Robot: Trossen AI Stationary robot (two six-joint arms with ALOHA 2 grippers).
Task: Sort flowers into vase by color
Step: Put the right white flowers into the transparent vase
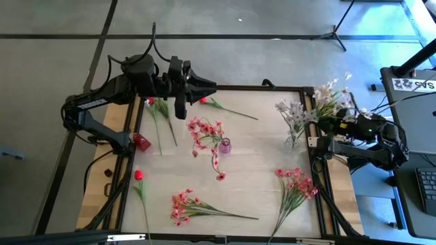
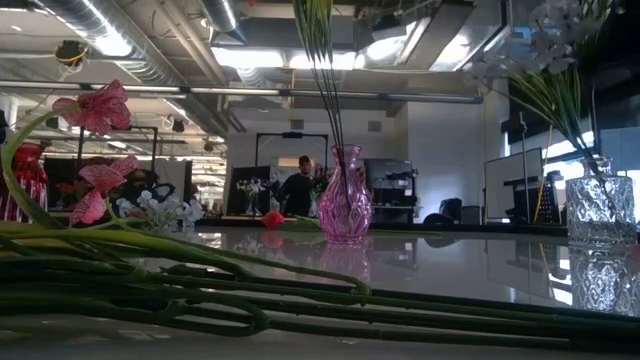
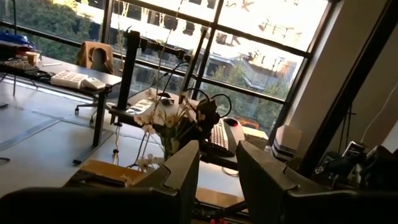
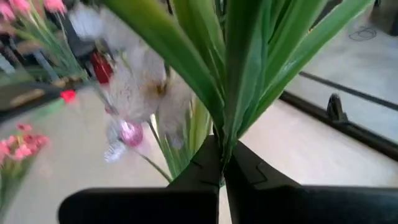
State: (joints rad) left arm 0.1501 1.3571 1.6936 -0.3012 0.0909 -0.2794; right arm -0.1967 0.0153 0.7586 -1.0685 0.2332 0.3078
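Lying along the near edge of the table (image 1: 259, 184) are two pink sprays (image 1: 187, 206) and (image 1: 296, 184), with a red bud (image 1: 139, 175) at near left. These flowers look light, limp and easily crushed; take hold of the thin stem, not the blossoms. Mid-table, a pink vase (image 1: 225, 145) holds pink blooms; at right, a clear vase (image 1: 291, 141) holds white blooms. The right gripper (image 4: 222, 168), at the right edge, is closed on a white spray (image 1: 334, 92) by its green stems. Farther, the left gripper (image 1: 210, 86) hovers empty over the far-left edge, fingers slightly parted.
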